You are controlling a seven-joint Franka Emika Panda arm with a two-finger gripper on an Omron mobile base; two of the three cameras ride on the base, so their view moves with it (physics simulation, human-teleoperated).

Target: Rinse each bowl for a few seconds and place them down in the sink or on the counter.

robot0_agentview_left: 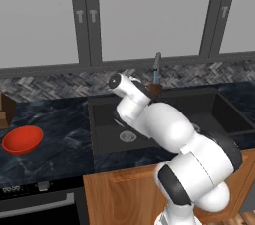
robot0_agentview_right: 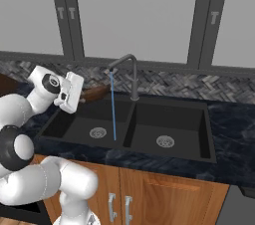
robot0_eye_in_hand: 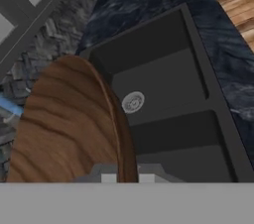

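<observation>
My gripper (robot0_agentview_right: 83, 95) is shut on the rim of the brown wood-grained bowl (robot0_agentview_right: 95, 92), holding it tilted above the left basin of the black sink (robot0_agentview_right: 149, 100). The bowl (robot0_eye_in_hand: 64, 124) stands large in the hand view, with my gripper (robot0_eye_in_hand: 127, 176) at its lower edge. The faucet (robot0_agentview_right: 130, 69) runs a thin blue stream of water (robot0_agentview_right: 113, 112) just to the right of the bowl's far edge. In the left base view the brown bowl (robot0_agentview_left: 155, 89) sits under the spout, past my gripper (robot0_agentview_left: 148, 90). The red bowl (robot0_agentview_left: 22, 139) rests on the dark counter (robot0_agentview_left: 60, 119) far to the left.
Each basin has a round silver drain (robot0_agentview_right: 98, 132) (robot0_agentview_right: 165, 142). A grey herringbone backsplash (robot0_agentview_right: 174, 83) and tall windows stand behind the sink. A wooden object (robot0_agentview_left: 5, 109) sits at the counter's far left. Wood cabinet doors (robot0_agentview_right: 149, 194) are below.
</observation>
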